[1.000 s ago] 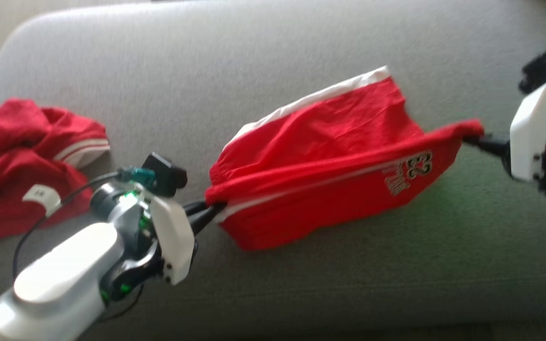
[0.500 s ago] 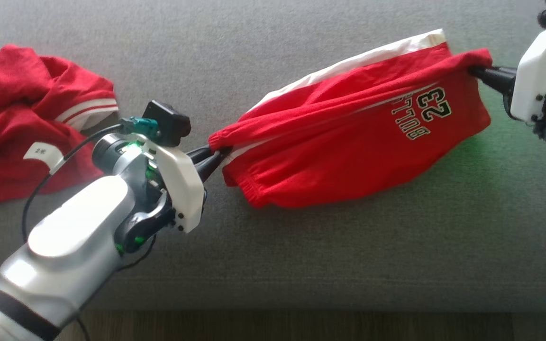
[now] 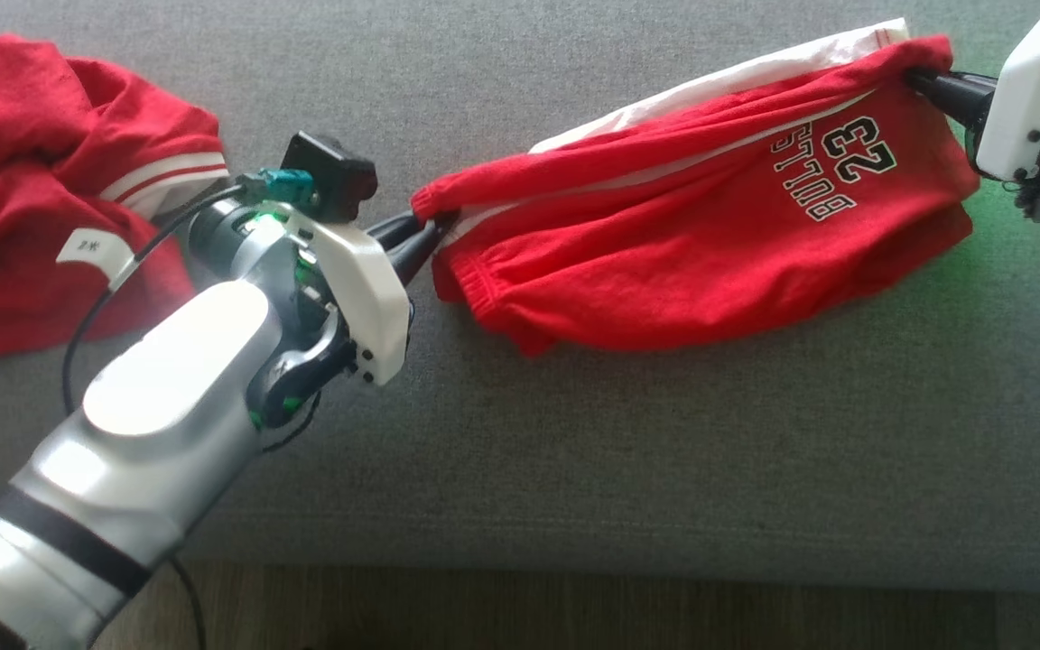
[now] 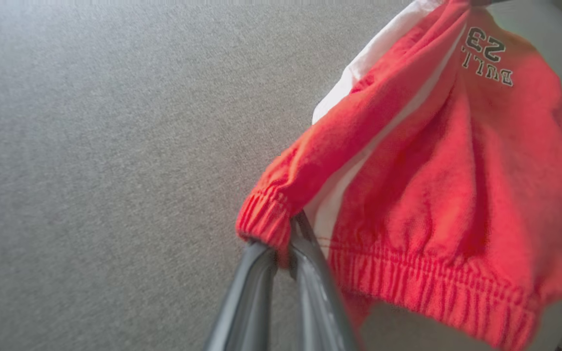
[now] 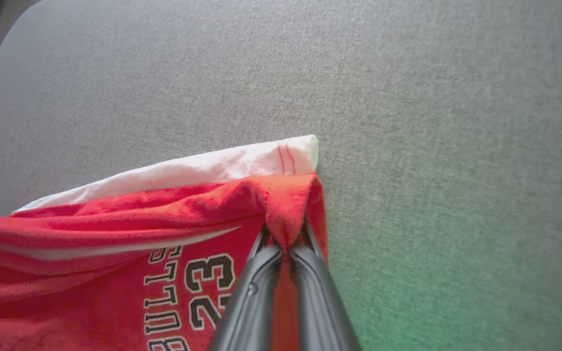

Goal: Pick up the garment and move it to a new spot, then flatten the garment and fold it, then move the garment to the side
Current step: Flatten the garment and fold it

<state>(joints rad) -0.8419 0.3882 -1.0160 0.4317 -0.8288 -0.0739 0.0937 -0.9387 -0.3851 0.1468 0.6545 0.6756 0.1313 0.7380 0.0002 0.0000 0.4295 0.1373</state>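
Your left gripper [image 3: 430, 230] is clamping shut on a corner of the elastic waistband [image 4: 427, 287] of the red shorts [image 3: 691, 235], and your right gripper [image 3: 922, 79] is pinching closed on the far leg-hem corner beside the number print [image 3: 836, 167], so you're holding the garment by both ends, strung between the arms over the grey cushion [image 3: 574, 433]. In the head view the shorts are lying from centre to upper right, long axis running 8 o'clock to 2 o'clock: from the left gripper the cloth is heading off toward 2 o'clock, from the right gripper it's coming back toward 8 o'clock. Top edge is pulling into a tight ridge between the two pinch points, white side panel [image 5: 203, 168] is peeking out behind it at 12 o'clock, and the loose body is sagging toward 6 o'clock, seemingly brushing the cushion, though contact isn't clear. Neither arm is nearer, each is owning one end, so the coming move is hinging on both travelling together with that diagonal kept taut. Second red garment [image 3: 32, 199] is sitting crumpled at 9 o'clock, well apart from the shorts, so you're needing to steer clear of it. Judging this as the carry-to-new-spot step, flattening not yet begun.
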